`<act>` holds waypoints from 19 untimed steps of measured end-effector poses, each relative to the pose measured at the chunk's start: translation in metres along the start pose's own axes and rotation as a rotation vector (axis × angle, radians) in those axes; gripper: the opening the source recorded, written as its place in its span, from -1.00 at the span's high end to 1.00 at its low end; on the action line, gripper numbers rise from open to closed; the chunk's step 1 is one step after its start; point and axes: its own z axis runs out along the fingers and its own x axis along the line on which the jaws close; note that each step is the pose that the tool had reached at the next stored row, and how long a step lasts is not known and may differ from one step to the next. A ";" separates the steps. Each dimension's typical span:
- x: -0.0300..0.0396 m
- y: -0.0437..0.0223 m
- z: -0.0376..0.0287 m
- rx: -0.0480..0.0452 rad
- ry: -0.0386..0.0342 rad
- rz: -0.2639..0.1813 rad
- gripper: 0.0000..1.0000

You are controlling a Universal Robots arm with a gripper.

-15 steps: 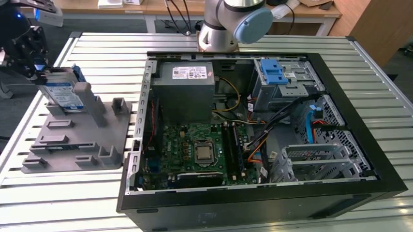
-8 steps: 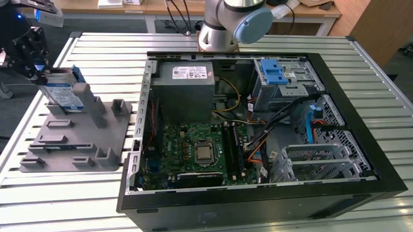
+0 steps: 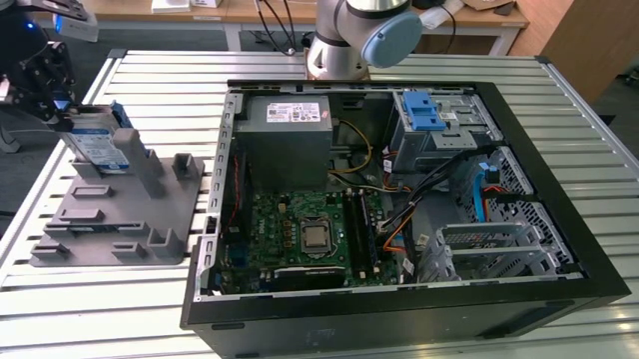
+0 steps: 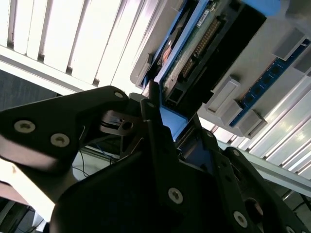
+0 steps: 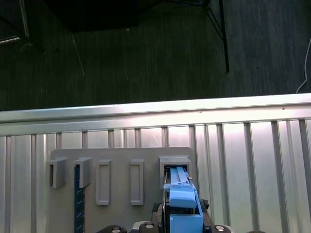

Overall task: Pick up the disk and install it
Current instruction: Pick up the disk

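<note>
- disk (image 3: 98, 143) upright in grey fixture (image 3: 110, 217) slot, upper left of exterior view, top edge offered for grasping
- gripper (image 3: 70, 116) nearly closed, apparently clamping that edge

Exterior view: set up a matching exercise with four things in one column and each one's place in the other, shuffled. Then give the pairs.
Things:
1. disk
2. power-supply box
3. motherboard
4. tool

Places:
A. lying flat inside the computer case, green
B. at the disk's upper end
C. standing on edge in the grey fixture beside the case
D. inside the case, at the end near the arm's base

Pairs: 1-C; 2-D; 3-A; 4-B
</note>
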 end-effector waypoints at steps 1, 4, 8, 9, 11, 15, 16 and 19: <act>0.0000 0.0000 -0.0001 0.0000 0.0001 -0.007 0.25; 0.0001 0.0000 -0.0019 -0.0004 0.0005 -0.018 0.25; 0.0000 0.0000 -0.0027 -0.0002 0.0004 -0.019 0.25; 0.0000 0.0000 -0.0027 -0.0003 0.0005 -0.019 0.25; 0.0000 0.0000 -0.0028 -0.0005 0.0005 -0.020 0.25; 0.0000 0.0000 -0.0028 -0.0005 0.0006 -0.020 0.25; 0.0000 0.0000 -0.0028 -0.0005 0.0006 -0.020 0.25; 0.0000 0.0000 -0.0029 -0.0006 0.0006 -0.020 0.23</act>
